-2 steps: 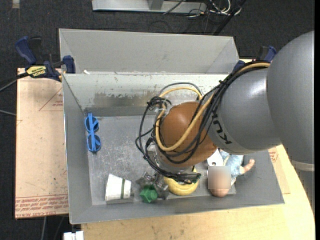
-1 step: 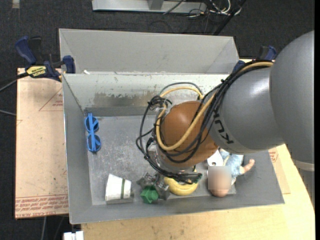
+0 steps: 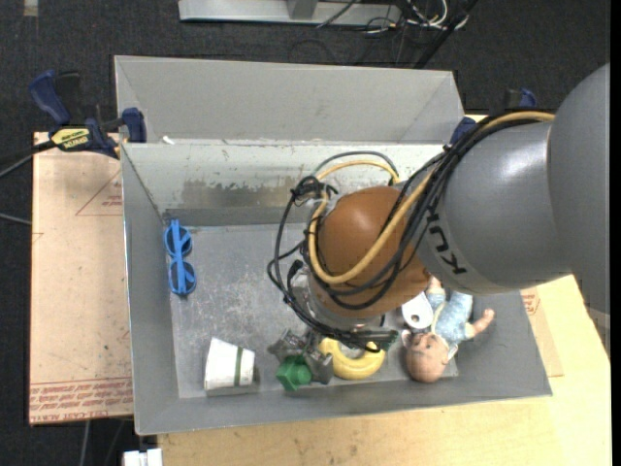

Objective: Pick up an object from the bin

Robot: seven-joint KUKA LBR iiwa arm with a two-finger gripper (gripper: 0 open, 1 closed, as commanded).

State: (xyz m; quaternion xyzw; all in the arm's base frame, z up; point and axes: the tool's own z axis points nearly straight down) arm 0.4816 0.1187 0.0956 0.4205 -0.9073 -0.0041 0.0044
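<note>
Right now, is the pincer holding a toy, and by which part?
I cannot tell. The pincer is down by a small green thing and a yellow banana at the front of the bin, but the arm hides any grip.

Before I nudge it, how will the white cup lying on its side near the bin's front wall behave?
The cup lies on its side, so it will probably roll, curving since it tapers. It looks thin-walled, so it is likely light and easily crushed. The bin's front wall close by may stop it.

The grey arm [image 3: 514, 212] angles down from the right, orange wrist cover [image 3: 359, 241] (ringed with cables [image 3: 279, 246]) lowest.
</note>
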